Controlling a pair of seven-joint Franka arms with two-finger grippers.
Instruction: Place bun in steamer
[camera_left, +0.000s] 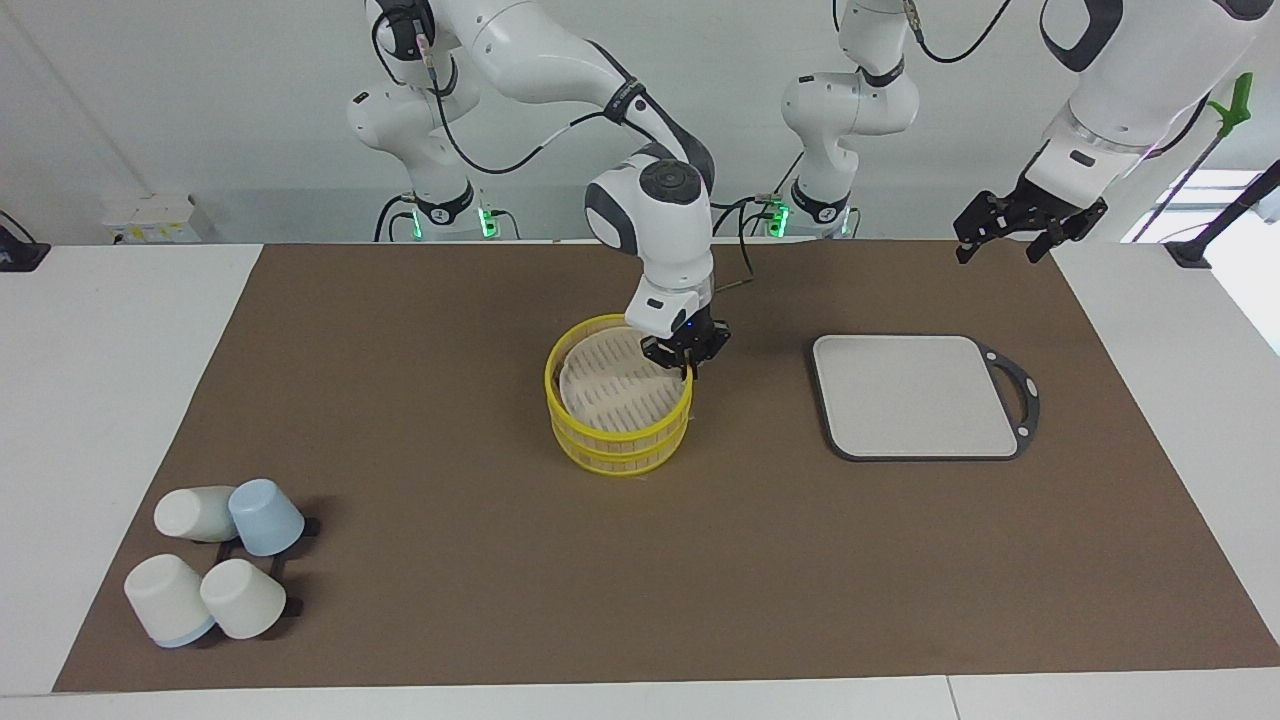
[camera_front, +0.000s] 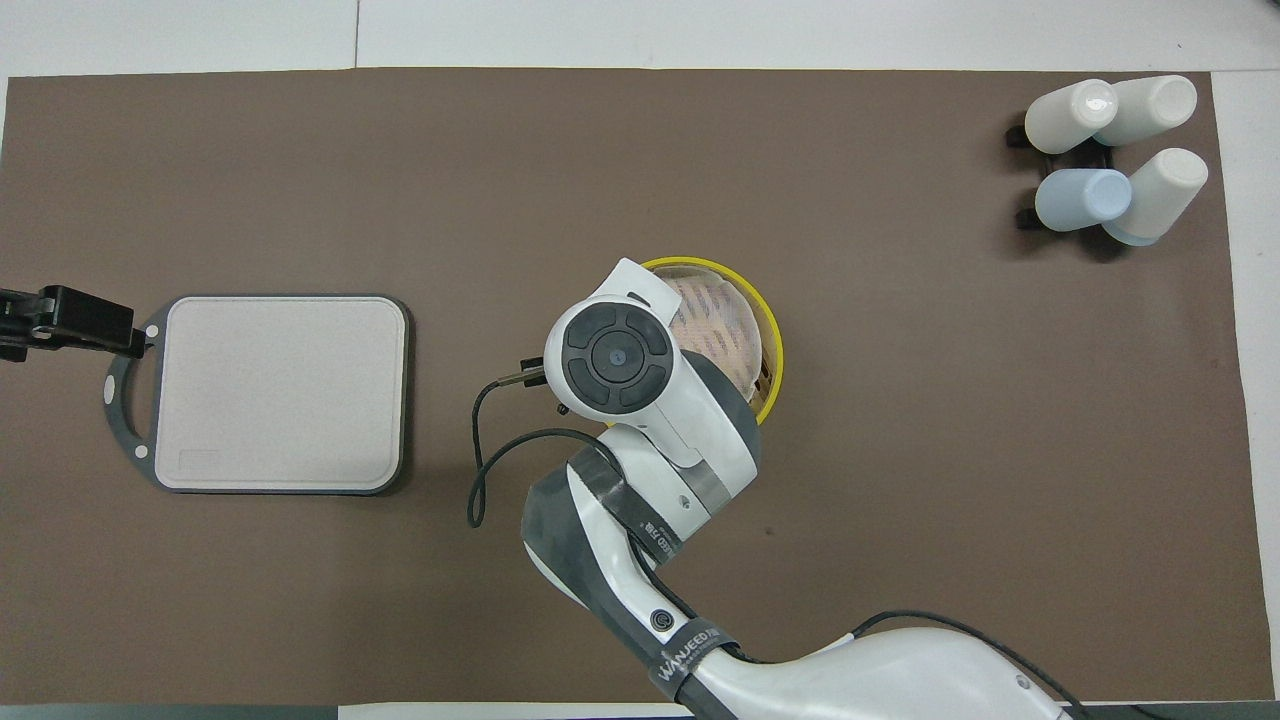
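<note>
The steamer (camera_left: 615, 400) is a round yellow-rimmed basket with a cream slatted floor in the middle of the brown mat; it also shows in the overhead view (camera_front: 740, 320), partly covered by the right arm. My right gripper (camera_left: 689, 366) is down at the steamer's rim on the side toward the left arm's end, its fingers opening at the rim. No bun shows in either view; the steamer's visible floor is bare. My left gripper (camera_left: 1003, 243) is open and empty, raised over the mat's edge near the grey board, and waits; it shows at the overhead view's edge (camera_front: 40, 322).
A grey square board (camera_left: 915, 395) with a dark handle ring lies toward the left arm's end of the table, also seen from overhead (camera_front: 280, 390). Several white and blue cups (camera_left: 215, 570) sit on a black rack at the right arm's end, farther from the robots (camera_front: 1115, 150).
</note>
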